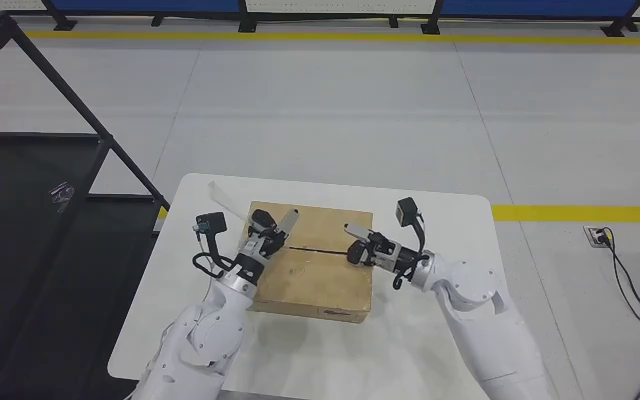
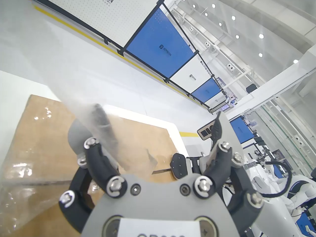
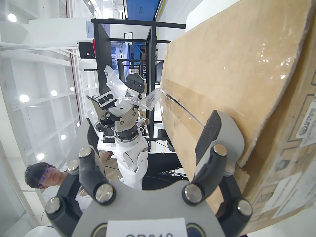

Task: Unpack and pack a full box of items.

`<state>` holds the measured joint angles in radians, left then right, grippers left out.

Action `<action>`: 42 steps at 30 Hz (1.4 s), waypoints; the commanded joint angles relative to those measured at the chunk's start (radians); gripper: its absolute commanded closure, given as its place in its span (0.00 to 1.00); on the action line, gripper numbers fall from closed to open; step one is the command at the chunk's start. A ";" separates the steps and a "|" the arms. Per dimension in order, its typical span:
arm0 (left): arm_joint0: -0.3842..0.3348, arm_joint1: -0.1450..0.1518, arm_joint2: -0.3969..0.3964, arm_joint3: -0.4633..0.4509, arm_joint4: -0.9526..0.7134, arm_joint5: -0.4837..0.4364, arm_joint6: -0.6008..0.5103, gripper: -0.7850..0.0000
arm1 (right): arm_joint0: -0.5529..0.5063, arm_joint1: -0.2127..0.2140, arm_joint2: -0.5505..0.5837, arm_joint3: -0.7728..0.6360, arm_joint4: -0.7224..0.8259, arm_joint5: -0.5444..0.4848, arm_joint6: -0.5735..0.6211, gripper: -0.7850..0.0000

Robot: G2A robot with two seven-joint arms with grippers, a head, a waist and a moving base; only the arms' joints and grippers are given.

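A closed cardboard box sits in the middle of the white table, its top seam running across it. My left gripper hovers over the box's left part, jaws open. A long strip of clear tape clings to one of its fingers and trails up and away from the box. In the right wrist view the same tape drapes across the left gripper. My right gripper is open at the right end of the box, one finger against the top edge.
A black metal frame and a dark surface stand left of the table. Bare table top lies around the box, widest at the front and right. Torn tape remnants shine on the box top.
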<state>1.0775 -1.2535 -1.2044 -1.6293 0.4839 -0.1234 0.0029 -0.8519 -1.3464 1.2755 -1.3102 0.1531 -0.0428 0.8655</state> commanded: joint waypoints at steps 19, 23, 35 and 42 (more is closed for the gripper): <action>-0.048 -0.025 0.063 0.070 0.064 0.019 -0.039 0.00 | -0.047 0.021 0.026 -0.045 0.030 -0.035 -0.012 0.00; -0.050 -0.028 0.066 0.076 0.075 0.019 -0.047 0.00 | -0.053 0.025 0.031 -0.053 0.034 -0.036 -0.012 0.00; -0.072 -0.037 0.054 0.091 0.040 0.014 -0.100 0.00 | -0.051 0.033 0.024 -0.046 0.048 -0.041 -0.019 0.00; -0.070 -0.041 0.068 0.078 0.078 0.005 -0.108 0.00 | -0.057 0.039 0.028 -0.050 0.059 -0.045 -0.023 0.00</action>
<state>1.0071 -1.2933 -1.1399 -1.5504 0.5522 -0.1216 -0.1091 -0.9082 -1.3088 1.3025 -1.3597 0.2107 -0.0870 0.8428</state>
